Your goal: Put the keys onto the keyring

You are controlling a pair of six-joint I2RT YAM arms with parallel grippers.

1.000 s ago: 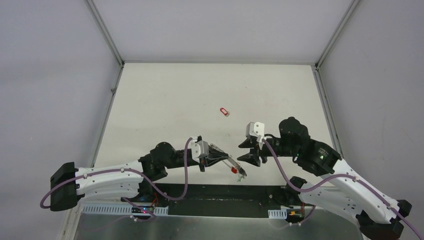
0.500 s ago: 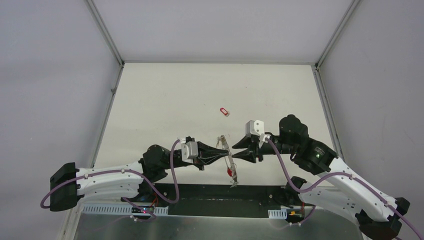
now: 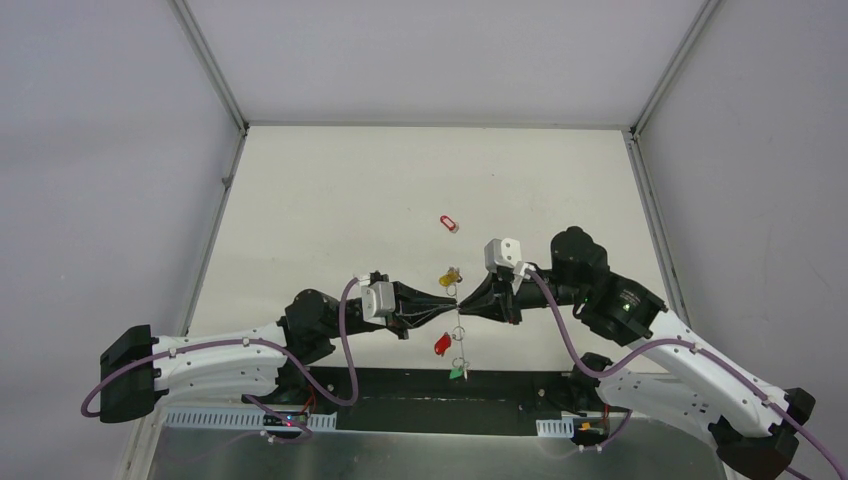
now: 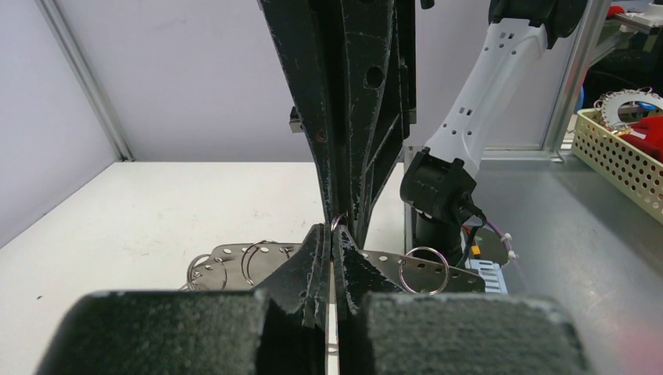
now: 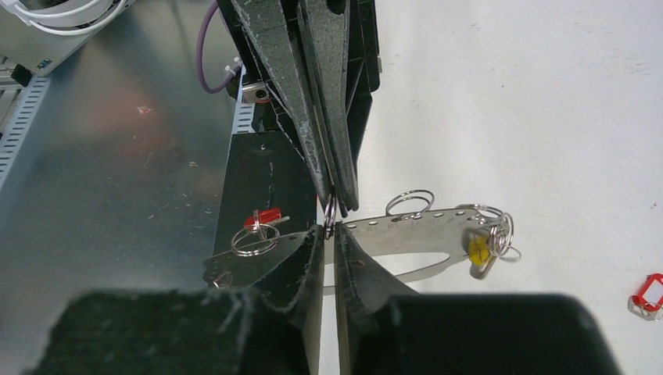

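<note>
Both arms are now tip to tip at near centre. The left gripper [image 3: 452, 303] is still clamped fully shut, as in both earlier frames. The right gripper [image 3: 464, 303] was spread wide and well apart from it a second ago and half closed half a second ago. Now its jaws are down to a thin slit, nose to nose with the left.

The keyring [image 5: 406, 234] is pinched between them, and in the wrist views it reads as a flat perforated metal bar. Both sets of tips meet at a small wire loop [image 5: 331, 209] on its upper edge. We can't tell whether they bite the loop itself or the bar's edge.

A second ago the keyring hung off the left tip, slanting toward near right. Now it runs straight from near to far across the two tips. It sits over the near part of the table [image 3: 350, 200], and its near end reaches the dark strip at the table's near edge.

- The yellow-tagged key [image 3: 450, 275] is at the far end. We couldn't make it out in the earlier frames.
- The red-tagged key [image 3: 442, 344] hangs just near of the tips, on the left side.
- The green-tagged key [image 3: 456, 373] is at the near end.

The loose red-tagged key [image 3: 450, 222] lies flat on the table, far of the grippers and well apart from them. It is in the same spot as before.
</note>
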